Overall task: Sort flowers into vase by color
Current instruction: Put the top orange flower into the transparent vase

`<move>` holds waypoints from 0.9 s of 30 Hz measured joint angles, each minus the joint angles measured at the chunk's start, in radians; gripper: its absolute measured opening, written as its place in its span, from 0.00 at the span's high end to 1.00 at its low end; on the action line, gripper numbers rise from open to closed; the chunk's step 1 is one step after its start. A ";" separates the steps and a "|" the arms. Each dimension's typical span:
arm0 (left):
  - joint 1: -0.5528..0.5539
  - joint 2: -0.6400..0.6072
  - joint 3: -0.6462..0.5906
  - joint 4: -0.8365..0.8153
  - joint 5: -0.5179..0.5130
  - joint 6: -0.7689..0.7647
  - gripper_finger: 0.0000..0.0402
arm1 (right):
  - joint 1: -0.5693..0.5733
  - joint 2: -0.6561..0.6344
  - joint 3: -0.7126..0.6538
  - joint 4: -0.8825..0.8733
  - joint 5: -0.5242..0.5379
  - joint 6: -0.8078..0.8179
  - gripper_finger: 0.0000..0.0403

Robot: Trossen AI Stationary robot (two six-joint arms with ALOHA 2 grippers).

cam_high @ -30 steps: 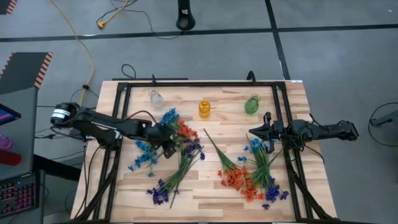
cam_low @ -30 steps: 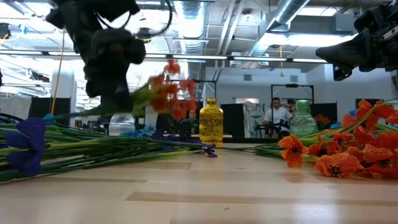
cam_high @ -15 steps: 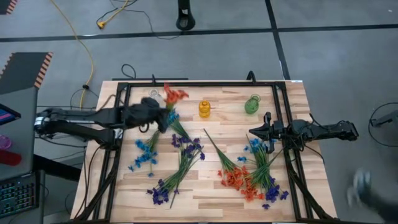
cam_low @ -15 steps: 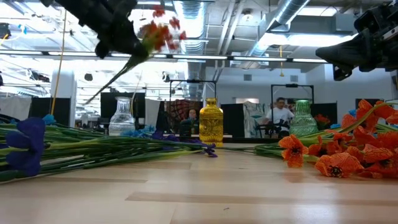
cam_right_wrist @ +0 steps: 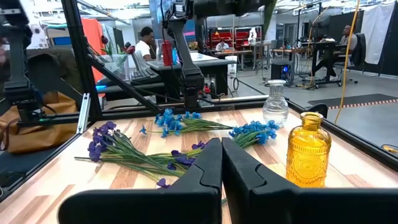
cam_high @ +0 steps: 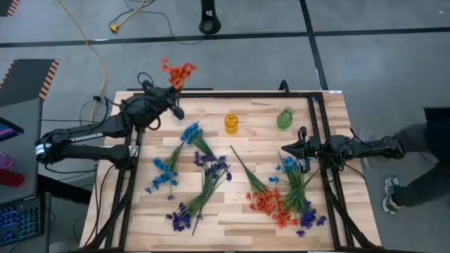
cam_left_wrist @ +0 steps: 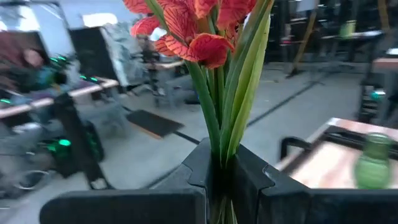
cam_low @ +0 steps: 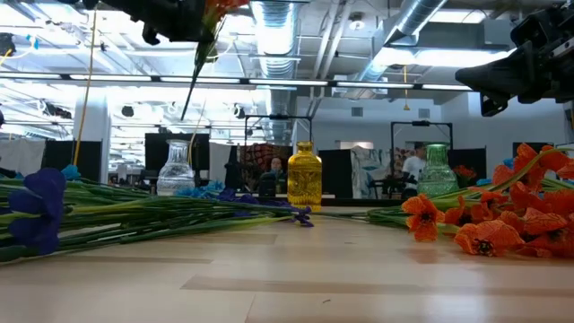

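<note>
While my left pincer (cam_high: 171, 98) squeezed the orange flower (cam_high: 178, 71) high above the bench's (cam_high: 239, 214) far corner, I needed to lower its stem into a vase (cam_high: 231, 123) next.

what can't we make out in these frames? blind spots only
- Clear glass vase: hidden in the high view under the left claw.
- Orange-red flower sprig shut in the left claw: blossoms cut off by the top edge in the low view; lower stem hidden behind the claw in the left wrist view.
- Whether the stem is lined up over the clear vase: no view settles it.
- Right claw, shut: only its dark tip shows in the low view.
</note>
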 joint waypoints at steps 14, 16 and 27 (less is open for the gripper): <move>0.270 0.000 -0.155 0.259 0.223 0.042 0.97 | 0.000 0.000 0.000 0.000 0.000 0.000 0.92; 0.284 0.001 -0.171 0.260 0.232 0.032 0.98 | 0.000 0.000 0.000 0.000 0.000 0.000 0.92; 0.315 0.000 -0.245 0.279 0.235 -0.004 0.97 | 0.000 0.000 0.000 0.000 0.000 0.000 0.92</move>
